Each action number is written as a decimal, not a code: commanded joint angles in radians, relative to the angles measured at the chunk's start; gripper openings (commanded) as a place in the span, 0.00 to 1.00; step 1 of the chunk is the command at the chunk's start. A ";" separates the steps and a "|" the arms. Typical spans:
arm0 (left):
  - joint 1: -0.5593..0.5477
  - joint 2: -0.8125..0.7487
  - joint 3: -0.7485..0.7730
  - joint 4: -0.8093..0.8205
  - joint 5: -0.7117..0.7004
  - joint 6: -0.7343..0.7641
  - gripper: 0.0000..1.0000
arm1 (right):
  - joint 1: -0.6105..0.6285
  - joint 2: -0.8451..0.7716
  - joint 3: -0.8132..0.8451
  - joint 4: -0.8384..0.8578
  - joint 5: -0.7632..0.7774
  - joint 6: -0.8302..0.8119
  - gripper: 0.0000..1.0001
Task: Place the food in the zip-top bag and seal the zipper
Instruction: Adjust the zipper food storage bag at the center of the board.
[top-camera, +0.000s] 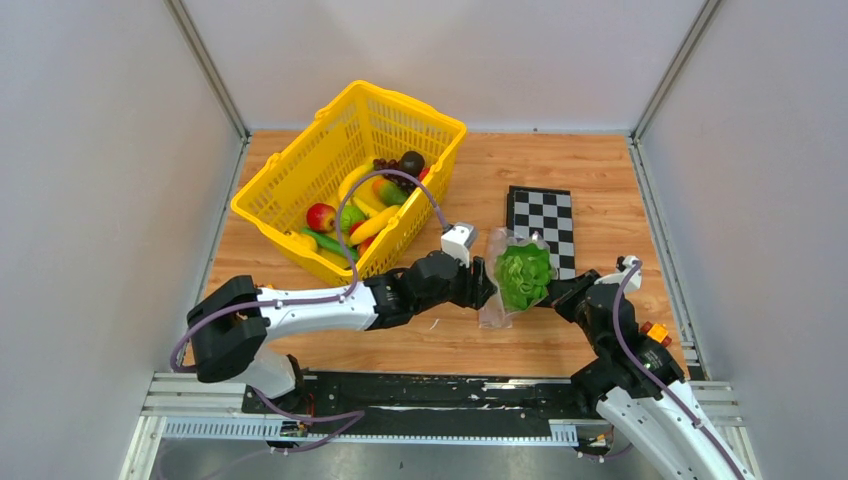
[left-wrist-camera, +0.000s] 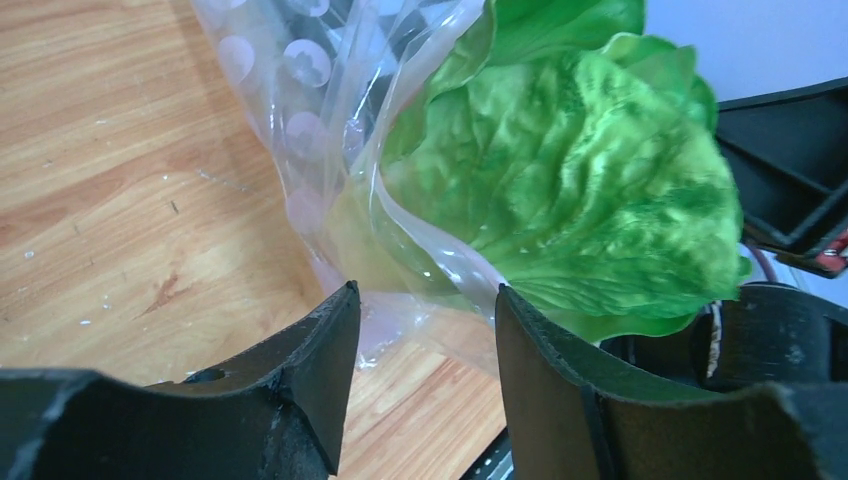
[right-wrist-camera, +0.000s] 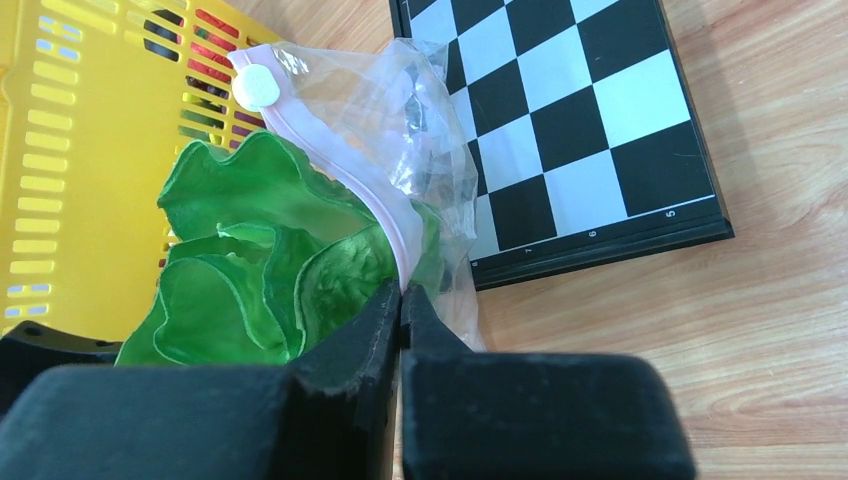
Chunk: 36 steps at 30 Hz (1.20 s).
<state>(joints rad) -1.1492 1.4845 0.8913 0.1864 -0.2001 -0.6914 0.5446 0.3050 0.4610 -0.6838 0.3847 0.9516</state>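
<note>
Left gripper (left-wrist-camera: 425, 340): I read it as released. On the left wrist feed the two black fingers stand apart, and a fold of clear film passes loosely through the gap without being pinched.
Right gripper (right-wrist-camera: 400, 305): clenched. On my right wrist feed the fingers meet with no gap and pinch the pink zipper (right-wrist-camera: 330, 160) at its lower end.
Zip-top bag (top-camera: 500, 250): lifted off the table (top-camera: 600, 170) between the two grippers, hanging crumpled at the left edge of the chessboard (top-camera: 541, 225). Pale dots show on the film on the left wrist feed.
Zipper line: it curves up from the right fingers to a small white slider tab (right-wrist-camera: 258, 88) at the top corner. The mouth gapes on the left wrist feed.
Lettuce (top-camera: 523, 275): at the bag's mouth, between the two grippers. Film wraps its near side on the left wrist feed. I cannot tell how far in it sits.
Arms: from above, the left arm reaches across to the bag from the left, and the right one meets it from the right.
Other food: bananas (top-camera: 370, 225), a red round fruit (top-camera: 320, 216), a cucumber (top-camera: 325, 242) and grapes (top-camera: 390, 165) lie in the yellow basket (top-camera: 290, 180), at the table's far left.
</note>
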 joint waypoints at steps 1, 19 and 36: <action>0.012 0.021 0.037 -0.002 -0.020 -0.007 0.58 | -0.004 0.000 0.038 0.063 -0.017 -0.024 0.00; 0.080 0.037 -0.074 0.248 0.092 -0.102 0.59 | -0.004 0.011 0.025 0.100 -0.058 -0.031 0.00; 0.103 0.073 -0.085 0.285 0.134 -0.119 0.00 | -0.004 0.026 0.034 0.128 -0.087 -0.031 0.00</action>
<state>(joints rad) -1.0492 1.5635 0.8062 0.4240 -0.0826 -0.8143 0.5446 0.3241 0.4610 -0.6224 0.3191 0.9325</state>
